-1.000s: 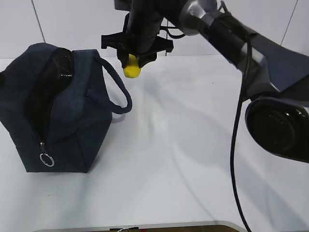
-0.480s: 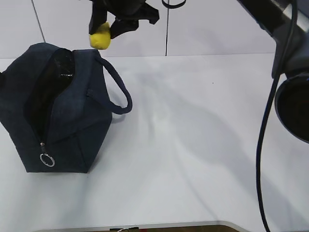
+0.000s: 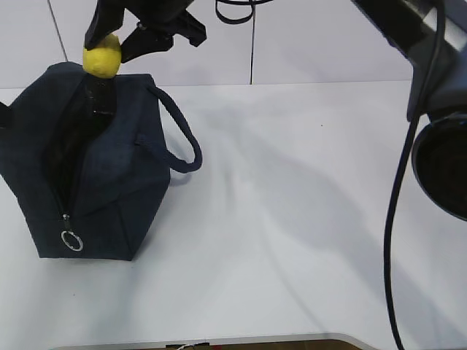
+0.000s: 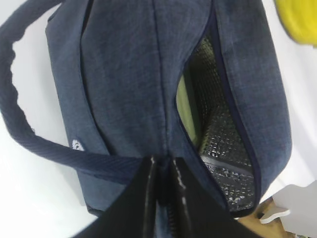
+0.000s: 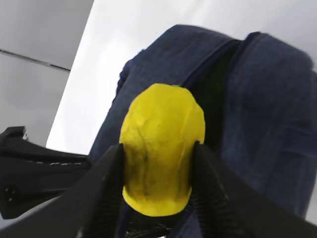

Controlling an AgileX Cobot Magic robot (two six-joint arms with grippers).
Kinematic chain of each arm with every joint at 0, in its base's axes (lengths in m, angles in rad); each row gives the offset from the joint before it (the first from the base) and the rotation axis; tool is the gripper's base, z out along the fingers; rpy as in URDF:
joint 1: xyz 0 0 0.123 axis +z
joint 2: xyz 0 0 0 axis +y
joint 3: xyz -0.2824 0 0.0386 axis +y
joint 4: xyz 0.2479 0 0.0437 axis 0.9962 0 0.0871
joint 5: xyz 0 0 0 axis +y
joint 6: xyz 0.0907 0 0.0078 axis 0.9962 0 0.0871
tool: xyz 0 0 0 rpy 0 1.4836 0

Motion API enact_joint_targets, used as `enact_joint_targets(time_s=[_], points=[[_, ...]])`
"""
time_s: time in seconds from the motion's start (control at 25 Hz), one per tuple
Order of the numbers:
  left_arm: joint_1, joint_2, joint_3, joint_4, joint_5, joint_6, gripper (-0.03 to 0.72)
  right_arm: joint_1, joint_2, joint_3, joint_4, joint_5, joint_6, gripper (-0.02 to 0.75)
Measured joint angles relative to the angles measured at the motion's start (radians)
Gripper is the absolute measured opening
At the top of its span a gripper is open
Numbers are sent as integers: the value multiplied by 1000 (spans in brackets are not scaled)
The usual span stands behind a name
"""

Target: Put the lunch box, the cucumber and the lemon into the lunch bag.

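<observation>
The navy lunch bag (image 3: 109,168) stands at the left of the table with its top zipper open. My right gripper (image 3: 106,52) is shut on the yellow lemon (image 3: 101,57) and holds it just above the far end of the bag's opening. The right wrist view shows the lemon (image 5: 161,144) between the fingers, over the bag (image 5: 267,124). My left gripper (image 4: 162,171) is shut on the loop handle at the bag's left side. Inside the bag (image 4: 124,74) a pale green lid of the lunch box (image 4: 185,111) shows. The cucumber is hidden.
One loop handle (image 3: 182,138) hangs off the bag's right side. A silver ring pull (image 3: 71,240) hangs at the bag's front end. The white table (image 3: 306,219) stretches to the right of the bag. The right arm's cable (image 3: 394,219) hangs at the right.
My right gripper has carried the lemon up and to the left, from over the table beside the handle to above the bag's opening. The bag has not moved.
</observation>
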Motion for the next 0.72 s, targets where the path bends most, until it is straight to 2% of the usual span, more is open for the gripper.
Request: enact_joint_targets(time_s=[0.2, 0.56, 0.72], points=[[0, 0, 0, -20, 0, 13, 11, 23, 0, 12, 10, 0, -32, 342], [0, 0, 0, -38, 0, 24, 11, 27, -2, 137, 14, 0, -42, 343], [0, 0, 0, -75, 5, 40, 11, 32, -2, 146, 13, 0, -59, 375]])
